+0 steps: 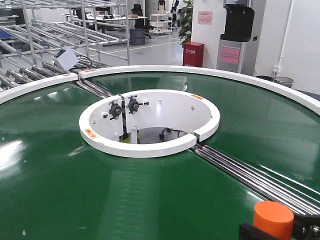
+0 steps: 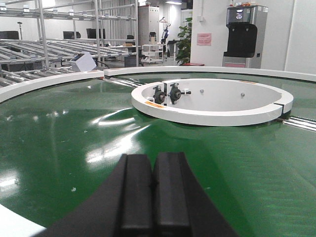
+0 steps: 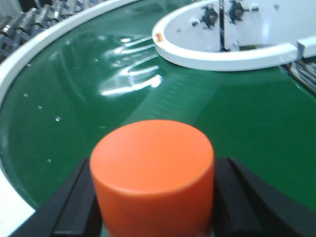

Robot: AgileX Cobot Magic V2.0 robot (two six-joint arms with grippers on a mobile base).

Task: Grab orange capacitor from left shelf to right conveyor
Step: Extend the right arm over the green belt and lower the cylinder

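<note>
1. Factory hall, light floor, white walls. Steel roller racks (image 1: 50, 30) stand far left. A dark drinks dispenser (image 1: 239, 30) and a red cabinet (image 1: 193, 54) are by the far wall.
2. Right conveyor (image 1: 60, 190): ring-shaped, glossy green belt, filling most of the front view. A white outer rim (image 1: 200, 70) curves round the far side. The belt carries no load in view.
3. Inner ring (image 1: 150, 147): white and raised, at centre, with two black bearing blocks mounted inside it.
4. Metal seam strips (image 1: 250, 172): a bundle of bright rods crossing the belt from the inner ring toward near right.
5. Left gripper (image 2: 152, 190): black pads pressed together with nothing between them, hanging low over the near left of the belt.
6. Right gripper (image 3: 155, 197): jaws set about as wide as the cylinder, one black finger at each flank, clasping it.
7. Orange capacitor (image 3: 153, 168): upright cylinder with a smooth flat top, held in the right gripper at near right, over the belt just inside the outer rim. Whether its base touches the belt cannot be told. No printing shows from these angles.
   - Handling, as judged: rigid and probably fairly light. The skin is smooth and may slip or twist under a loose grip.
   - Hold: across the diameter, on the side wall around mid-height.
   - Release: keep it vertical, since a narrow base on a glossy belt could tip.
</note>
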